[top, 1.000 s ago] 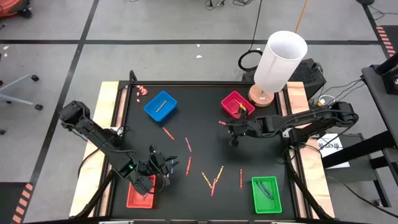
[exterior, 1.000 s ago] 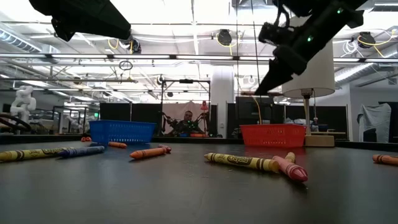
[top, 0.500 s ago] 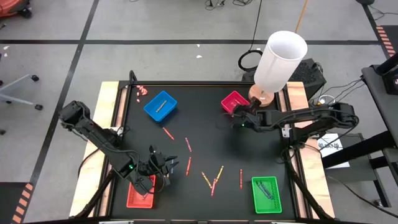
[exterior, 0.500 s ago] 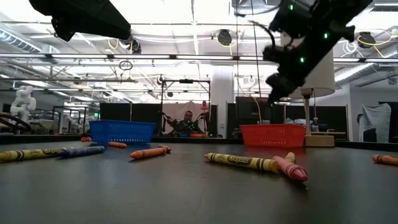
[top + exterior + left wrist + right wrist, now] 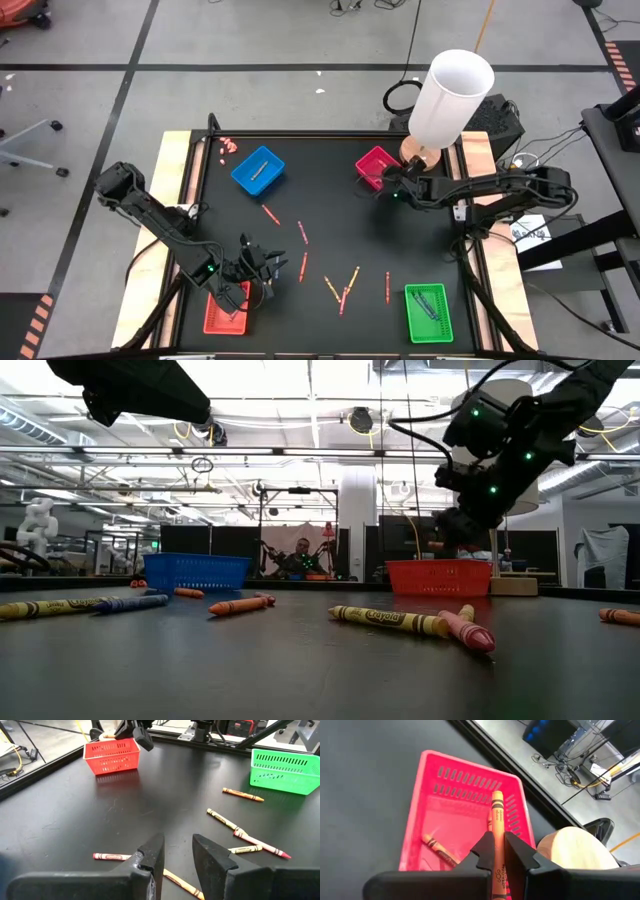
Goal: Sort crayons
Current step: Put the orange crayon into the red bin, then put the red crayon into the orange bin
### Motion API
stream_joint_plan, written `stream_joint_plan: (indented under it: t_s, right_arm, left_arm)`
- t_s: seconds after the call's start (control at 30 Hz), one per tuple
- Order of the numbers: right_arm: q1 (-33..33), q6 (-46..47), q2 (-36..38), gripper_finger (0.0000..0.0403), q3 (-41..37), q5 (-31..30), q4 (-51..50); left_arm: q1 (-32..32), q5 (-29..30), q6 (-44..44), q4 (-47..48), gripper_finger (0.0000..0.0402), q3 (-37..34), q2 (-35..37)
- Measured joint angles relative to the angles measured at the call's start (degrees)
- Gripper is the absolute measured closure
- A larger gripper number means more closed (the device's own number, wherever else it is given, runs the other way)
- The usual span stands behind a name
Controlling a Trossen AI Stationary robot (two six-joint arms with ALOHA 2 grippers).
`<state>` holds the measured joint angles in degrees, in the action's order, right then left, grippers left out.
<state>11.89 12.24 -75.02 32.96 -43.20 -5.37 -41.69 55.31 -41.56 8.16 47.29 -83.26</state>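
Crayons, thin short wax sticks in paper wrappers: one orange crayon (image 5: 496,840) is clamped lengthwise between the shut fingers of the right gripper (image 5: 496,851), its free end reaching out over the tray below. That gripper (image 5: 390,184) hangs above the near edge of the shallow magenta slotted plastic tray (image 5: 451,795), clear of the black table top (image 5: 330,215). More crayons lie on the tray floor, just beside the gripper's fingers.

The left gripper (image 5: 176,855) waits low over the table beside the red plastic tray (image 5: 224,310), fingers parted by a narrow gap, nothing between them. Directly under its fingers lie a red crayon (image 5: 112,856) and a yellow-orange crayon (image 5: 182,884). Farther ahead of it sits a loose cluster: a yellow crayon (image 5: 223,819), a pink crayon (image 5: 261,844) and a short yellow one (image 5: 244,849), touching or nearly so; an orange crayon (image 5: 243,794) lies alone beyond them, near the green slotted plastic tray (image 5: 285,770).

Well apart from both grippers, the blue plastic tray (image 5: 258,170) holds one crayon.
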Motion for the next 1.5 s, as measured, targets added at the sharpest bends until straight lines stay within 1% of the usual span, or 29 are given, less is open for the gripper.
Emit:
stream_joint_plan:
  t_s: [0.2,0.33,0.57,0.8,0.93,1.23,1.37,1.5]
  right_arm:
    - [1.5,-2.7,0.0,0.0392,-0.2,0.3,3.7]
    - [3.1,-4.3,-0.2,0.0391,-0.2,4.0,5.6]
    - [5.8,-4.0,-0.2,0.0391,-0.2,8.9,7.4]
    - [6.5,-3.9,-0.2,0.0389,-0.2,9.2,6.7]
    - [6.7,-3.1,-0.2,0.0371,-0.2,10.7,6.8]
    - [7.1,-2.9,-0.2,0.032,-0.2,10.4,6.9]
    - [5.0,-2.8,1.2,0.0306,-0.2,11.1,6.7]
    - [-0.5,-3.3,7.0,0.0301,-0.2,18.3,8.7]
  left_arm:
    - [0.0,0.0,0.0,0.0,0.0301,0.0,0.0]
    - [0.0,0.0,0.0,0.0,0.0301,0.0,0.0]
    - [0.0,0.0,0.0,0.0,0.0301,0.0,0.0]
    - [0.1,0.0,0.0,0.0,0.0301,0.0,0.0]
    - [0.1,0.0,0.0,0.0,0.0301,0.0,0.0]
    - [0.1,0.0,0.0,0.0,0.0301,0.0,0.0]
    - [0.1,0.0,0.0,0.2,0.0301,0.0,0.0]
    - [0.1,0.0,0.0,0.4,0.0301,0.0,0.0]
